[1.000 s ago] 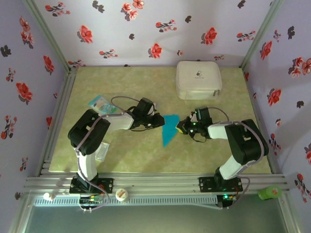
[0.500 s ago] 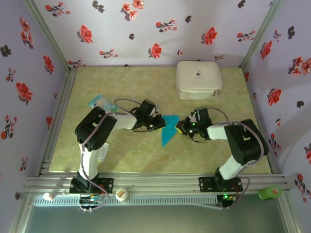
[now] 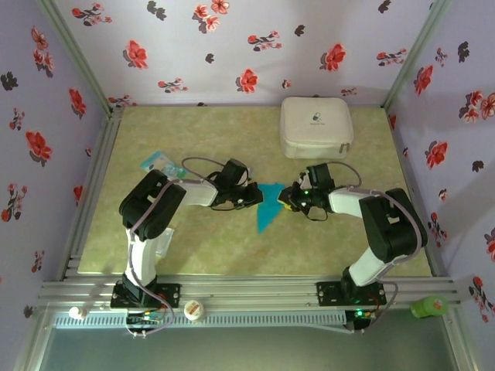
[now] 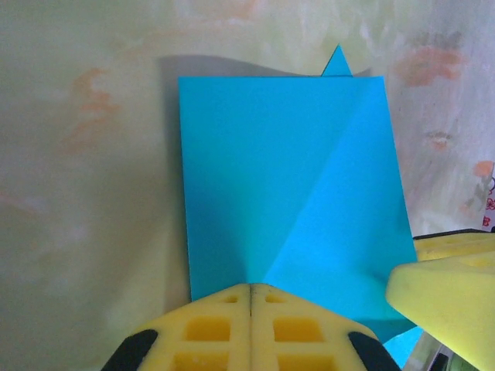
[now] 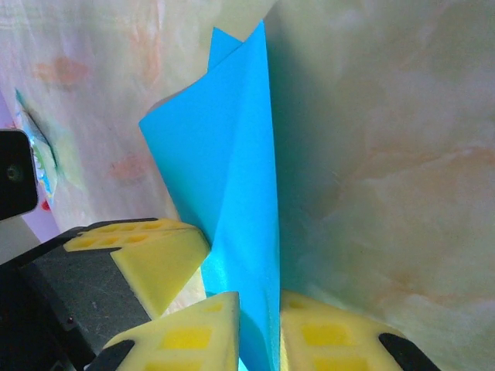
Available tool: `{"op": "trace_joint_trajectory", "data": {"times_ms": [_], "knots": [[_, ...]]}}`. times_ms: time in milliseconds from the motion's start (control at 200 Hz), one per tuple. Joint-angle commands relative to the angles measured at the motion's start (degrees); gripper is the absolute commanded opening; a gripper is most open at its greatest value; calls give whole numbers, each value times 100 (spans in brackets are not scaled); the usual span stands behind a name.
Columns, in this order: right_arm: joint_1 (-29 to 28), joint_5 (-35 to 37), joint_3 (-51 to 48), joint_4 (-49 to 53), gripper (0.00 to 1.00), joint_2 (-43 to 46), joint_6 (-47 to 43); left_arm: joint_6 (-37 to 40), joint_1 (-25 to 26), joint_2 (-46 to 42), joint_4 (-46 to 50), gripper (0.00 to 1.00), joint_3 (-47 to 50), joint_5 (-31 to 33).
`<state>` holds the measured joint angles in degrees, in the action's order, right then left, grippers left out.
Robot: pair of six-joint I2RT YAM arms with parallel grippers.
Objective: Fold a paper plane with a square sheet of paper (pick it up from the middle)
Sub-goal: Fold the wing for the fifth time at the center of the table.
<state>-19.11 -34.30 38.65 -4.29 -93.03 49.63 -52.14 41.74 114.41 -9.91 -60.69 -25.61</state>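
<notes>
On the near rail sit a white cap [image 3: 193,309] to the left and a green object [image 3: 429,307] at the far right. Past them, on the marbled table [image 3: 232,251], the teal-blue paper [image 3: 267,209] lies near the middle between the two arms, folded into a pointed shape with its tip aimed near and its wide end far. The left gripper [image 3: 254,195] meets the paper's left side. In the left wrist view its jaws are pressed shut, their tips at the paper's edge where a crease runs in. Whether any paper is caught there cannot be told. The right gripper [image 3: 289,201] meets the right side, jaws parted by a narrow slit with a raised flap standing in it. They do not pinch it. Farther left lies a pale-blue packet [image 3: 158,164], and far right a white case [image 3: 315,127].
</notes>
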Motion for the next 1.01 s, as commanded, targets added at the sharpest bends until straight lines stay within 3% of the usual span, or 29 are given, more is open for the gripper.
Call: {"op": "trace_joint_trajectory", "data": {"times_ms": [0,240,365,595,765,1000], "knots": [[25,-15,166,341,18,-162,-308,202,45,84,308,5,137,73],[39,0,167,335,10,-259,-354,379,62,-32,317,6,136,37],[33,-62,54,103,6,-177,-134,659,154,-417,243,15,189,138],[17,95,-410,-843,3,74,887,1339,377,-1206,620,23,178,932],[-87,557,-755,-1366,3,331,1658,2068,933,-1395,1138,25,127,1634],[-286,753,-789,-1408,3,480,1955,2952,1664,-1177,1896,33,-174,2787]]}}
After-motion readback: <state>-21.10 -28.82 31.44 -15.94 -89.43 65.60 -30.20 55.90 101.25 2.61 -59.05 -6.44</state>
